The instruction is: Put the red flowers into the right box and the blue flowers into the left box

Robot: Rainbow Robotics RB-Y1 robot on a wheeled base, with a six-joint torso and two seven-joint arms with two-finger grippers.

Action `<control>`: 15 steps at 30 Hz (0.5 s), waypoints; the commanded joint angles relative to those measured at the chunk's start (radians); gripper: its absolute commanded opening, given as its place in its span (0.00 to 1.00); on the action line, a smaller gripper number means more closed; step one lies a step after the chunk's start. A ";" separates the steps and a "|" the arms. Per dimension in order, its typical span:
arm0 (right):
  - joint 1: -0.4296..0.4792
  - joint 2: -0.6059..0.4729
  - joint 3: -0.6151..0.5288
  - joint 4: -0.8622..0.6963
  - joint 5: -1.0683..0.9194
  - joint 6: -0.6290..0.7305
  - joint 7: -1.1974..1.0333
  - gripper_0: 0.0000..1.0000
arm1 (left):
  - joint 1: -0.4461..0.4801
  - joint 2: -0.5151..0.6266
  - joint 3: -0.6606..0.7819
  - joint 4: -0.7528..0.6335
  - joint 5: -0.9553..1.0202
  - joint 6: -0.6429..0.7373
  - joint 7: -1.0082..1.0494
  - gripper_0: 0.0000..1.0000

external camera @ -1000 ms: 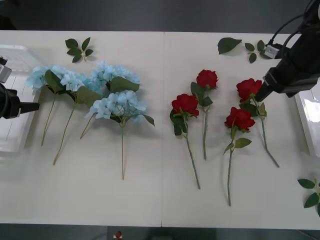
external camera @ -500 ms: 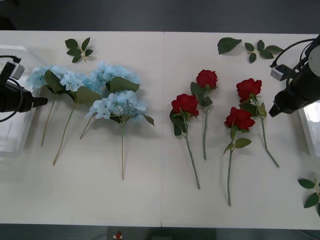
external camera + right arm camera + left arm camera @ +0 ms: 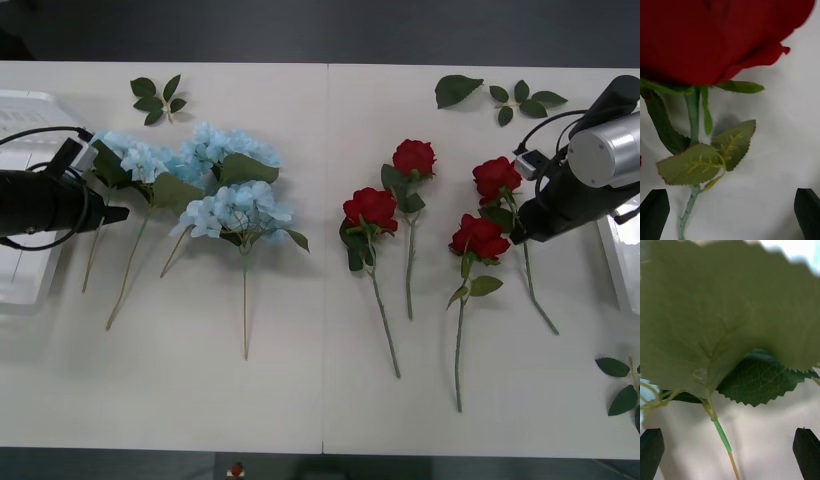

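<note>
Several red flowers lie on the right half of the table, the rightmost rose (image 3: pixel 498 177) beside another (image 3: pixel 480 238). My right gripper (image 3: pixel 520 235) hovers open over that rightmost rose's stem; in the right wrist view the bloom (image 3: pixel 715 37) and stem (image 3: pixel 692 112) sit ahead of the gripper (image 3: pixel 730 219), between its black fingers (image 3: pixel 653 213). The blue flowers (image 3: pixel 215 180) spread across the left half. My left gripper (image 3: pixel 115 213) is open at the leftmost one, whose big leaf (image 3: pixel 730 315) and stem (image 3: pixel 722 435) lie ahead of the fingers (image 3: pixel 807 452). The left box (image 3: pixel 20 110) and right box (image 3: pixel 622 240) sit at the table's ends.
Loose green leaf sprigs lie at the back left (image 3: pixel 158 98), back right (image 3: pixel 458 90) and front right (image 3: pixel 625 385). The near half of the white table (image 3: pixel 320 400) has flower stems and the front right sprig on it.
My left gripper has moved right from over the left box to the leftmost blue flower. My right gripper has swung back left and down toward the rightmost rose's stem.
</note>
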 commanded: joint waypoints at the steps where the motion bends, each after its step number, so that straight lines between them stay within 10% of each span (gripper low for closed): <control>1: -0.023 0.020 -0.007 0.009 0.027 -0.005 0.013 0.96 | -0.036 -0.014 -0.004 0.033 -0.034 0.002 0.066 1.00; 6: -0.023 0.043 -0.007 0.024 0.031 -0.017 0.021 0.91 | -0.037 -0.035 -0.004 0.053 -0.049 0.002 0.076 0.94; 15: -0.021 0.073 -0.007 0.061 0.043 -0.031 0.038 0.65 | -0.039 -0.057 -0.004 0.061 -0.077 -0.003 0.098 0.52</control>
